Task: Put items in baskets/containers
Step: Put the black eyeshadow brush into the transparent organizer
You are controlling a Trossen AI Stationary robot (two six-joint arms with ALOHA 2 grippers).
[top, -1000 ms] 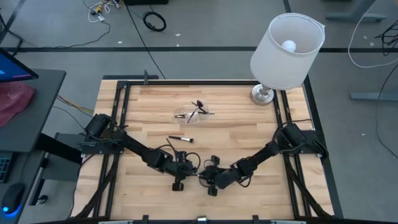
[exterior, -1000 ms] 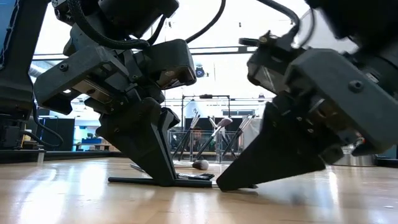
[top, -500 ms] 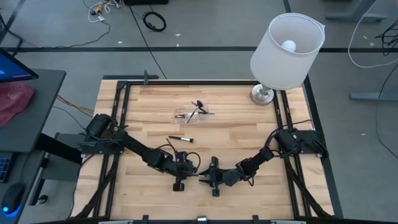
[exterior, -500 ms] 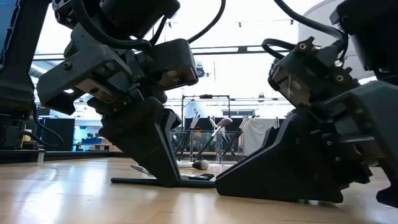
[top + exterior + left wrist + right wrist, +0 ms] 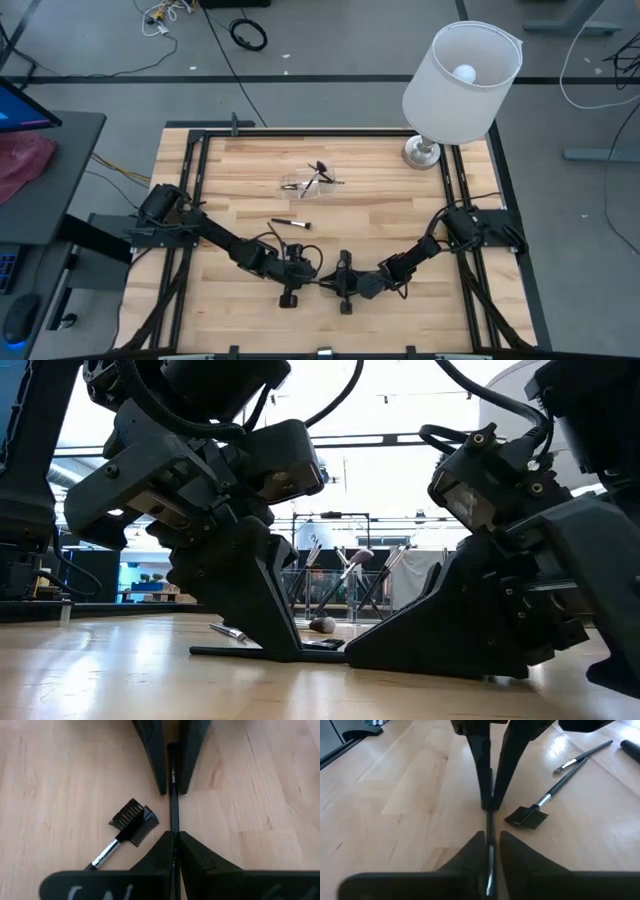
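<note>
A thin dark brush (image 5: 173, 815) lies flat on the wood near the table's front middle, running left to right. My left gripper (image 5: 174, 837) is shut on it from the left and my right gripper (image 5: 491, 836) from the right, tips facing each other (image 5: 320, 283). A comb-headed brush (image 5: 131, 822) lies loose beside them, and another brush (image 5: 290, 223) lies farther back. The clear container (image 5: 303, 186) stands toward the far side with several brushes sticking out of it. My left gripper pinches the brush's thin dark handle (image 5: 173, 851) between its two fingers. The fingers slant down from the table's left and lie along the brush. The brush rests flat on the table, one end (image 5: 225, 652) showing behind the fingers. My right gripper has the same brush between its two fingers at a silver stretch (image 5: 489, 852). Its fingers come from the table's right, close to level, along the brush. The brush stays flat on the table.
A lamp with a white shade (image 5: 460, 80) and a metal base (image 5: 422, 152) stands at the far right corner. Black rails (image 5: 195, 170) frame the table's sides. Bare wood lies to the left and right of the grippers.
My right gripper has sunk to the table and tipped closer to level, its fingers now lying low along the brush. The brush has stayed flat on the wood.
</note>
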